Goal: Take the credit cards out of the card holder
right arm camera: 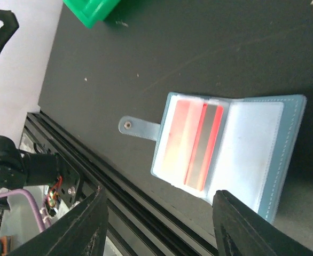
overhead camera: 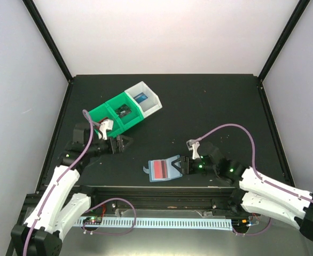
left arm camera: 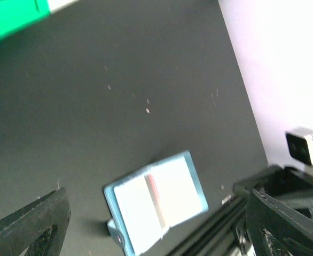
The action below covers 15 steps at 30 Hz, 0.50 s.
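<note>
Open pale blue translucent plastic card holder (overhead camera: 163,170) at the bench's (overhead camera: 215,106) near edge, centre, holding a thin red card (right arm camera: 191,144). Right gripper (overhead camera: 184,166), jaws spread, should pin the empty panel; left gripper (overhead camera: 123,143), also released, should draw the card.

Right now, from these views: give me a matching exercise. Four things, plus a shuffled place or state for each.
1 red card
2 white bin
3 left gripper
4 card holder

A open, beside the green bin
B lying open flat near the table's front edge
C holds a blue item
D tucked inside a translucent pocket

Pairs: 1-D, 2-C, 3-A, 4-B
</note>
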Each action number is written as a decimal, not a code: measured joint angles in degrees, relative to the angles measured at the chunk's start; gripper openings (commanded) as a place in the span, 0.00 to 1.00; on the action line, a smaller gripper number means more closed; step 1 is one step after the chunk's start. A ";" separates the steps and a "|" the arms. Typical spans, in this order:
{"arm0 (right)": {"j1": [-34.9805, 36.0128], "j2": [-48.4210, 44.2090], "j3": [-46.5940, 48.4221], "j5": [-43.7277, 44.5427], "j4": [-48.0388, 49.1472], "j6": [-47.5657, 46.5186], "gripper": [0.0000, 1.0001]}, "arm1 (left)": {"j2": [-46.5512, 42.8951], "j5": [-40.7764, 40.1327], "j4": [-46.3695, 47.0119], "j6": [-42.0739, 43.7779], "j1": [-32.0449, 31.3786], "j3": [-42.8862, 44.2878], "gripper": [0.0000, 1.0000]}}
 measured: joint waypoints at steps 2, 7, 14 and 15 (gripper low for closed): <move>1.20 2.64 0.00 0.07 1.05 0.24 0.55 | -2.64 0.98 -0.59 -0.02 -1.77 -2.29 0.93; 4.42 9.38 0.11 0.46 3.67 0.83 0.55 | -6.78 1.92 -0.63 -2.05 -7.45 -6.64 0.91; 7.93 18.23 1.97 2.21 5.01 0.90 0.45 | -10.16 1.88 5.01 -7.98 -13.49 -15.63 0.86; 8.22 19.12 2.40 2.47 5.35 0.90 0.45 | -10.40 1.79 5.86 -8.83 -14.23 -16.65 0.86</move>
